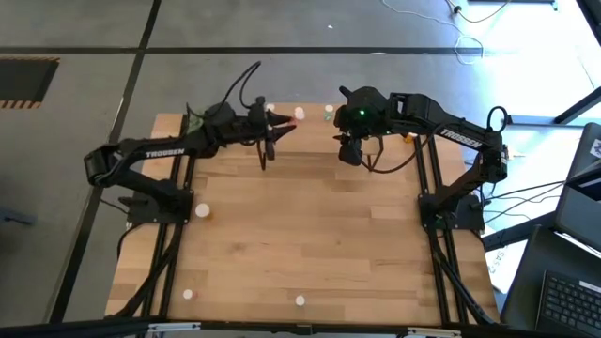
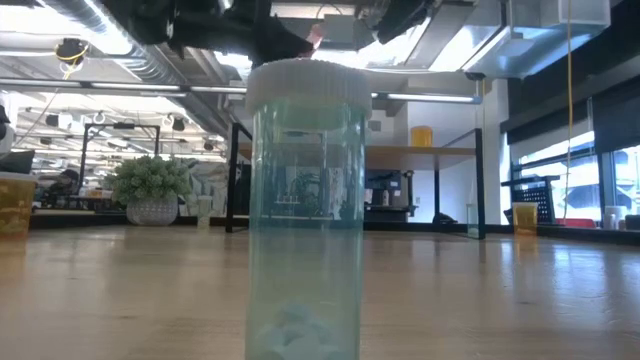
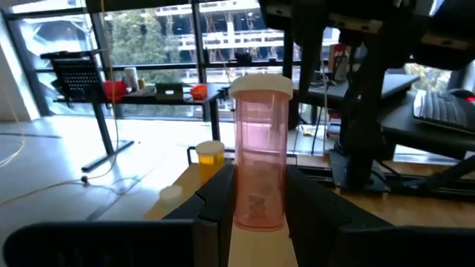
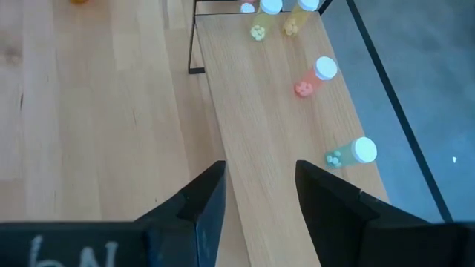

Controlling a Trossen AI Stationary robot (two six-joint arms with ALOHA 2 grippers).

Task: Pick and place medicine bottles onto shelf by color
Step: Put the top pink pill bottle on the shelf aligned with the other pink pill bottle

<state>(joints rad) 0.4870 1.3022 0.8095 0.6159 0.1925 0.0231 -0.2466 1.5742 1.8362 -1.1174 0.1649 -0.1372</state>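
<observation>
Above the wooden shelf (image 4: 282, 141), left gripper (image 3: 260, 204) jaws clamped on pink bottle (image 3: 260, 152) (cylindrical, white-capped), right gripper (image 4: 260, 196) jaws apart.

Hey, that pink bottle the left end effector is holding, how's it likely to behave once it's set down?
The pink bottle is tall and narrow, so it may tip if nudged. Its round, smooth-looking wall suggests it would roll once on its side. It looks nearly empty, so probably light, clamped between the left end effector fingers.

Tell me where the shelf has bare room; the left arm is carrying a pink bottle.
In the right wrist view the shelf is bare along its stretch nearest the right end effector. The far end is crowded: a green bottle, a red bottle and a yellow bottle stand there.
</observation>
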